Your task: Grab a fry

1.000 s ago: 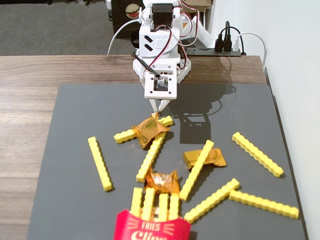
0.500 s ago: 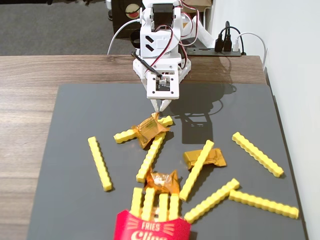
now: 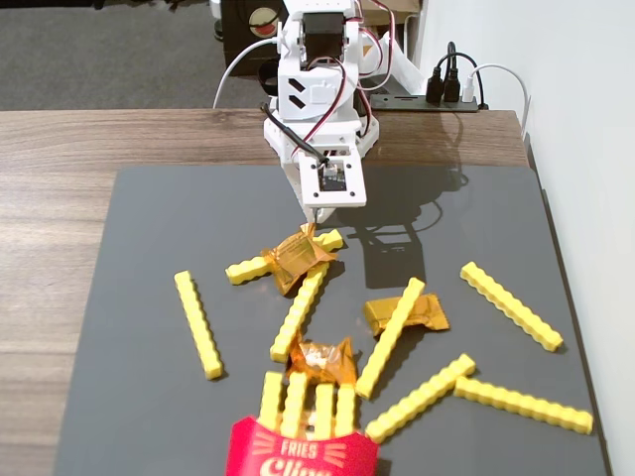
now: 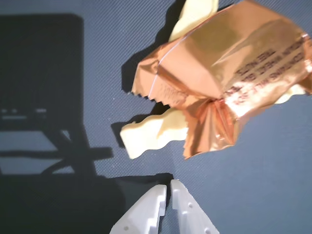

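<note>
Several yellow studded fries lie scattered on the dark grey mat (image 3: 149,218). The nearest fry (image 3: 248,269) lies slantwise with its middle hidden under a crinkled orange foil wrapper (image 3: 295,256). In the wrist view its pale end (image 4: 146,135) sticks out below the wrapper (image 4: 219,63), and another bit (image 4: 194,12) shows at the right. My gripper (image 4: 168,184) hangs just behind that end, above the mat. Its jaws are shut with only a thin slit and nothing between them. In the fixed view the gripper (image 3: 317,214) points down, largely hidden by the wrist camera block.
Another fry (image 3: 299,310) lies in front of the wrapper, and others (image 3: 198,323) (image 3: 510,305) sit left and right. Two more foil wrappers (image 3: 382,313) (image 3: 322,359) lie mid-mat. A red FRIES carton (image 3: 298,454) holding fries stands at the front edge. A white wall (image 3: 595,149) borders the right.
The wrist has swung slightly to the right and dipped, so the camera block now covers most of the fingertips. The fries and wrappers have not moved.
</note>
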Robot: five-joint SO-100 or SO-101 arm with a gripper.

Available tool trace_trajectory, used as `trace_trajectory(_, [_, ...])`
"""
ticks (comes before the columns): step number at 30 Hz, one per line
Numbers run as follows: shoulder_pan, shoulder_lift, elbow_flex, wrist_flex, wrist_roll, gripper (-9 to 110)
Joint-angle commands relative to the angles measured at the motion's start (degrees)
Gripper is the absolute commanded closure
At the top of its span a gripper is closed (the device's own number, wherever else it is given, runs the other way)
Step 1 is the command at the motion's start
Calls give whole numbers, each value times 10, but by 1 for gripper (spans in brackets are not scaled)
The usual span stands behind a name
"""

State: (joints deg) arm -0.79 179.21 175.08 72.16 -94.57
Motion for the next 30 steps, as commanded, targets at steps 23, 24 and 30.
trace_trajectory(23, [-50,-345,-352,-4,204,101])
trace_trajectory(24, [-52,-351,-356,-3,206,101])
trace_trajectory(30, [-56,-362,-359,14,227,101])
